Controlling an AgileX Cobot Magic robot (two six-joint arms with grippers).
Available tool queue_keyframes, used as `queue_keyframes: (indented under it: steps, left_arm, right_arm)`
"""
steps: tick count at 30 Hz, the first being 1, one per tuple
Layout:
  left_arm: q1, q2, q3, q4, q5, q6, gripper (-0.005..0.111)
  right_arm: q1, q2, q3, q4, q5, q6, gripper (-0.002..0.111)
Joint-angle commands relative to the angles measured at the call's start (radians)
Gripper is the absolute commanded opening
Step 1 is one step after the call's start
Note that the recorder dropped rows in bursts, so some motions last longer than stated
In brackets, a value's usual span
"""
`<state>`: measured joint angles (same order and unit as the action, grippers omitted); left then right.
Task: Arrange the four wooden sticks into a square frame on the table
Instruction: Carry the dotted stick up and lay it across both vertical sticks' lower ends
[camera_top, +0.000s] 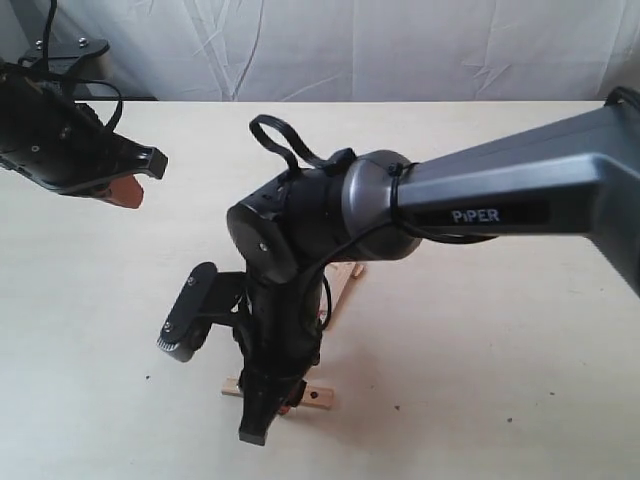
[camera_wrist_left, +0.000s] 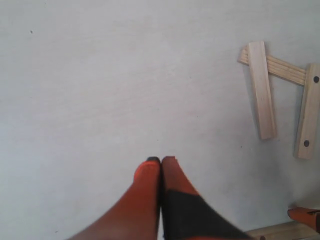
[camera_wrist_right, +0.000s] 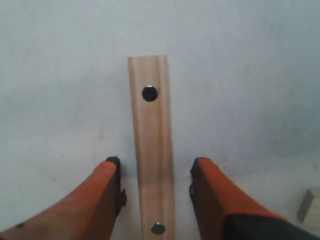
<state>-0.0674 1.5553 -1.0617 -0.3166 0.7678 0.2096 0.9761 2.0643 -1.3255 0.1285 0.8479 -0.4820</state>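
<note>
A wide wooden stick with a dark hole near each end (camera_wrist_right: 152, 145) lies flat on the table (camera_top: 480, 350). My right gripper (camera_wrist_right: 155, 167) is open and straddles it, one orange finger on each side with a gap to the wood. In the exterior view this stick (camera_top: 315, 397) shows under the right gripper (camera_top: 272, 405) near the front edge. Three more sticks lie loosely overlapped: a plain one (camera_wrist_left: 261, 90) across a thinner one (camera_wrist_left: 280, 68), beside a holed one (camera_wrist_left: 307, 117). My left gripper (camera_wrist_left: 161, 160) is shut on nothing, raised at the far left (camera_top: 125, 190).
The right arm's dark body (camera_top: 320, 215) hides most of the stick group; only one stick's part (camera_top: 345, 285) shows behind it. A wrinkled white cloth (camera_top: 400, 45) hangs behind the table. Another stick end (camera_wrist_right: 310, 207) lies near the right gripper.
</note>
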Motion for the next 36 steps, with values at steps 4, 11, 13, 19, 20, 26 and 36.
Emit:
queue_keyframes:
  steps: [4, 11, 13, 19, 20, 26, 36]
  left_arm:
    - [0.006, -0.009, -0.003, -0.008, -0.014, 0.000, 0.000]
    - [0.006, -0.009, -0.003, -0.008, -0.020, 0.000, 0.000]
    - [0.006, -0.009, -0.003, -0.008, -0.020, 0.000, 0.000]
    - [0.006, -0.009, -0.003, -0.008, -0.032, 0.000, 0.000]
    - [0.006, -0.009, -0.003, -0.008, -0.032, 0.000, 0.000]
    - [0.006, -0.009, -0.003, -0.010, -0.037, 0.000, 0.000]
    - [0.006, -0.009, -0.003, -0.016, -0.037, 0.000, 0.000]
  right_arm:
    - [0.002, 0.036, -0.006, -0.016, -0.013, -0.021, 0.021]
    - [-0.024, -0.013, -0.055, -0.027, 0.036, -0.012, 0.000]
    - [-0.055, -0.033, -0.091, -0.027, 0.061, -0.010, 0.000]
    - [-0.164, -0.025, -0.172, -0.023, 0.037, 0.029, -0.001]
    - [-0.172, -0.023, -0.172, -0.023, 0.018, 0.031, -0.001]
    - [-0.188, 0.026, -0.172, -0.030, -0.019, 0.033, -0.001]
    - [-0.188, 0.059, -0.172, -0.045, -0.036, 0.051, -0.001]
